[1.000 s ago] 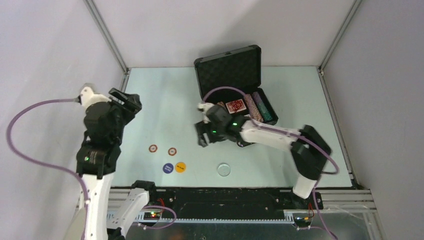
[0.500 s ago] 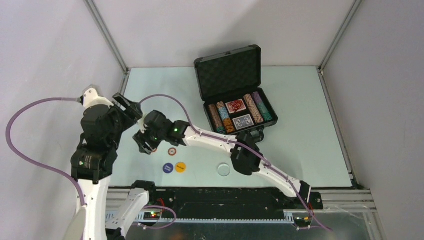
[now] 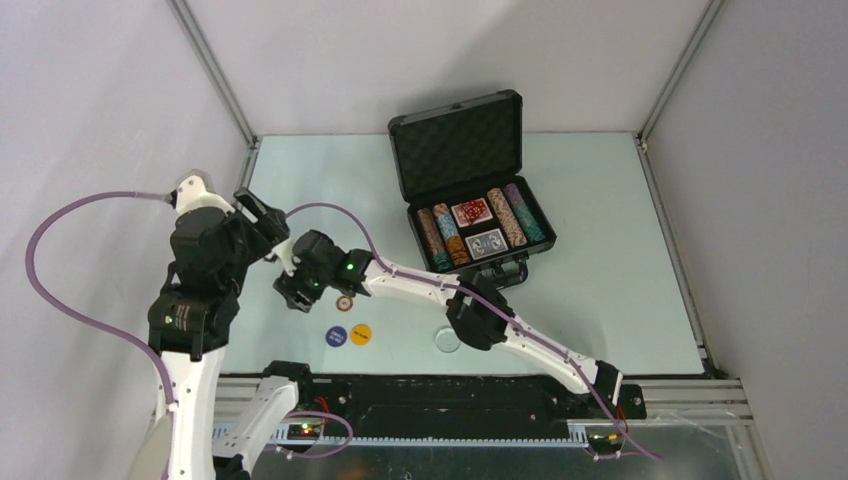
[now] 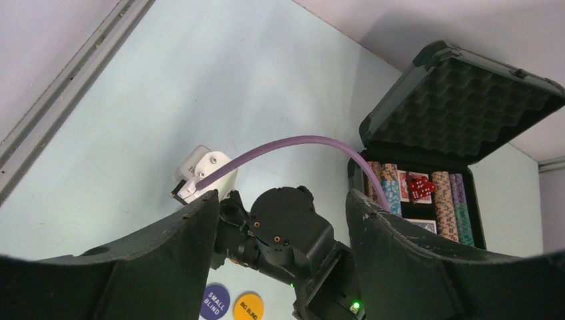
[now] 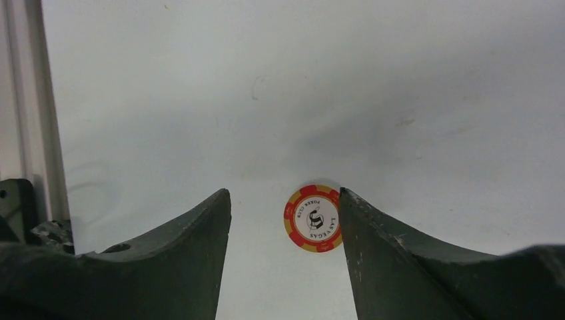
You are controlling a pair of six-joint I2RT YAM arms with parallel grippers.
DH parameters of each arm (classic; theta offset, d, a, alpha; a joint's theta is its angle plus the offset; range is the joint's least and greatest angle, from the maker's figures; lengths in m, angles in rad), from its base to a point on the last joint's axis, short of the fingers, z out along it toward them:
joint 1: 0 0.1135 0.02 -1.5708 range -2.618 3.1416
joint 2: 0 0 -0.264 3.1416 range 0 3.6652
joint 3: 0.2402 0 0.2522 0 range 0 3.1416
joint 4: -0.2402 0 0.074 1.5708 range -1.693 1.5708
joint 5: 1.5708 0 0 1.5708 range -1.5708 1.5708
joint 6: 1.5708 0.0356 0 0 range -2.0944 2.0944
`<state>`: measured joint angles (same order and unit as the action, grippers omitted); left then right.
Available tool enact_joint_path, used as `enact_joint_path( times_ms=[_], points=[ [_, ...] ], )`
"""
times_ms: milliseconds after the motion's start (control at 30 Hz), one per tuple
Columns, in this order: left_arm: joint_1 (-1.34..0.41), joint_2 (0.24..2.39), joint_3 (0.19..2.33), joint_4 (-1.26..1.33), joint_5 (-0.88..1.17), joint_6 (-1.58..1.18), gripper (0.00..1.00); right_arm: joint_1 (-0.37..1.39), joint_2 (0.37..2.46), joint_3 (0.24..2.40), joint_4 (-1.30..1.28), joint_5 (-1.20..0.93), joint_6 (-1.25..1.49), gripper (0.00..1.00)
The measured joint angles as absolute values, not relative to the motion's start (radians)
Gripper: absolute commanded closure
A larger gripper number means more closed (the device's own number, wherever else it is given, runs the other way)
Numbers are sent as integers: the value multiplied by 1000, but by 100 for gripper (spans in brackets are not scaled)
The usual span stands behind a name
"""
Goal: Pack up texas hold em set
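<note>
Now the right arm (image 3: 410, 283) stretches leftward across the desk (image 3: 600, 230), where a second ago it was folded up by the case; the left arm (image 3: 205, 255) has barely shifted. Nearest lie three round buttons: a blue button (image 3: 336, 335) and a yellow button (image 3: 361, 333) just beside each other, and a clear button (image 3: 445, 340) partly under the right arm's elbow. Beyond them are two loose red-rimmed chips: one chip (image 3: 344, 303) in the open, the other chip (image 5: 313, 218) below the right arm's jaws, which stand open above it without gripping. The left arm's jaws, just beyond, are open and empty. Farthest, the black case (image 3: 460, 140) stands open, holding four chip rows (image 3: 505, 215), a red-backed deck (image 3: 471, 212), a grey-backed deck (image 3: 486, 243) and red dice (image 4: 420, 185) too small to count.
</note>
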<state>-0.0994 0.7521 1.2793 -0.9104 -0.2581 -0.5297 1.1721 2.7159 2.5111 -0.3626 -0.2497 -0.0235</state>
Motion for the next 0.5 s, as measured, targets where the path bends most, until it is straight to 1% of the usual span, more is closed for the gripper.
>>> enact_joint_path(
  times_ms=[67,100,133,167,233,267,333,500],
  points=[
    [-99,752,1271,-913,-257,-530,25,1171,2728,2511,-359,-255,-23,42],
    [-99,753,1271,-916,-256,-530,25,1170,2731,2511,-357,-257,-23,48],
    [-99,753,1271,-917,-255,-529,25,1169,2734,2511,-351,-257,-24,52],
    [-99,753,1271,-917,-255,-527,25,1167,2736,2511,-340,-256,-26,54],
    [-99,752,1271,-917,-254,-521,25,1166,2738,2511,-321,-255,-30,59],
    [-99,751,1271,-917,-254,-518,25,1165,2738,2511,-311,-253,-30,66],
    [-99,749,1271,-918,-251,-513,25,1164,2739,2511,-296,-251,-36,77],
    [-99,736,1271,-923,-250,-497,25,1164,2740,2511,-284,-249,-59,80]
  ],
)
